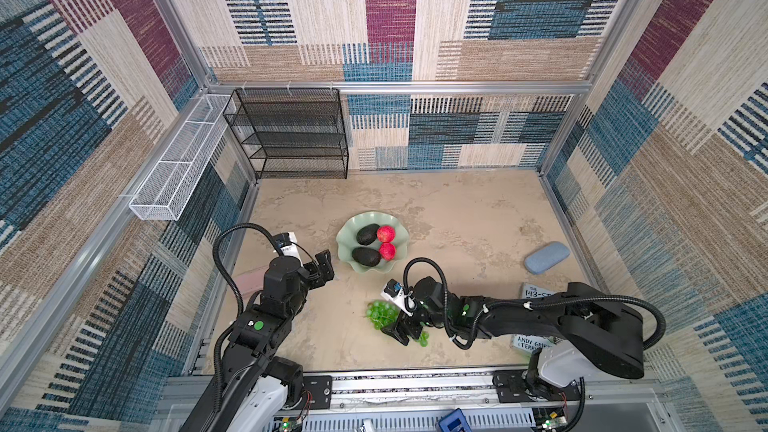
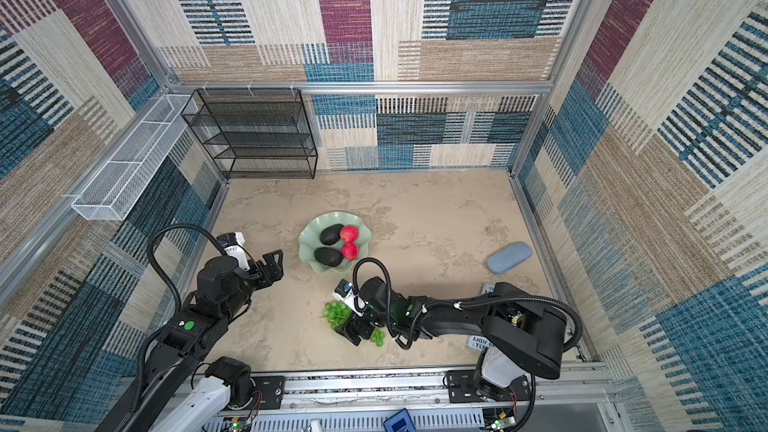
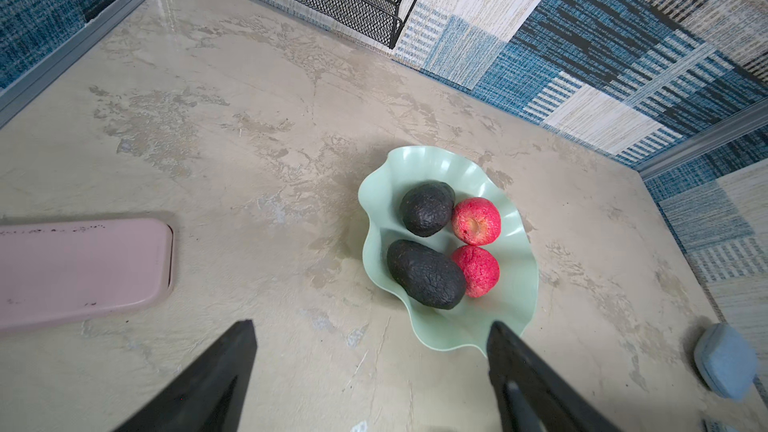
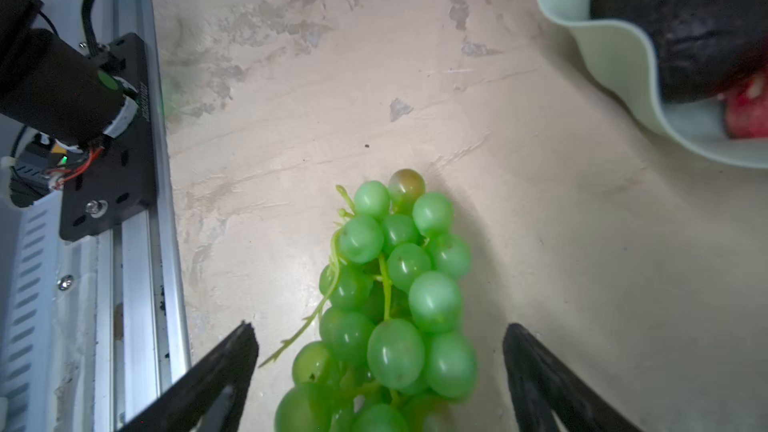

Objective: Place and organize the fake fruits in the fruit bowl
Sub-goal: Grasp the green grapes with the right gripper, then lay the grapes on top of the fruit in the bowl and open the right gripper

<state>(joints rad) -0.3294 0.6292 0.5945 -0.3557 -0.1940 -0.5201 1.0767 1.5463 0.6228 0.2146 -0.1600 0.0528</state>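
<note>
Four of the five fruits already sit in the bowl (image 1: 345,243) — the two avocados (image 1: 368,234) on its left half, the two apples (image 1: 385,233) touching them on the right — so the step in hand looks like the pickup of the grapes (image 4: 395,292), the only fruit outside it. The bunch lies on the table (image 1: 457,222) near the front edge, a little apart from the bowl's near rim. The right gripper (image 4: 380,328) is low over it with its jaws spread wide, one finger on either side of the bunch and neither seen to touch a grape; nothing is held. The left gripper (image 3: 372,324) hangs beside the bowl's left rim, also spread wide and empty. The next move, as I judge it, calls for closing on the thick of the bunch or its stem rather than on one loose grape, lifting clear of the wavy rim, and setting the bunch down on a bare part of the bowl — what free room there is seems to lie around the edges, beside the fruit already there.
</note>
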